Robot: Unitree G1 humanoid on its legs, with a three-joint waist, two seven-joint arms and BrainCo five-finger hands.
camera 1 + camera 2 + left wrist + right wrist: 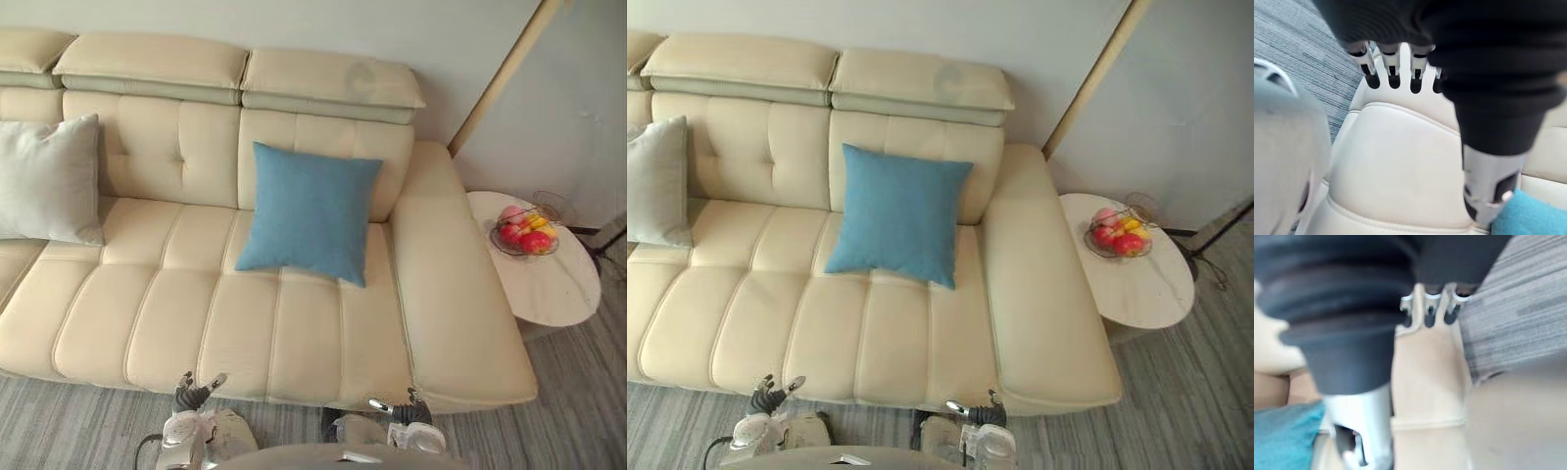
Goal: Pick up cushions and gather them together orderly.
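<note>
I have bare seat on the sofa (176,323) across the lower middle, between the grey cushion (49,181) at far left and the blue cushion (309,211) at centre. At right the broad armrest (451,294) walls off the side table (558,286) and fruit bowl (526,233).

A blue cushion (309,211) and a pale grey cushion (49,179) lie on a cream sofa (196,323) above grey striped carpet (78,421).

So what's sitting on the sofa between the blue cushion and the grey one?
Nothing. In the left eye view, the stretch between the blue cushion and the grey cushion is bare cream sofa, seat and backrest alike.
</note>
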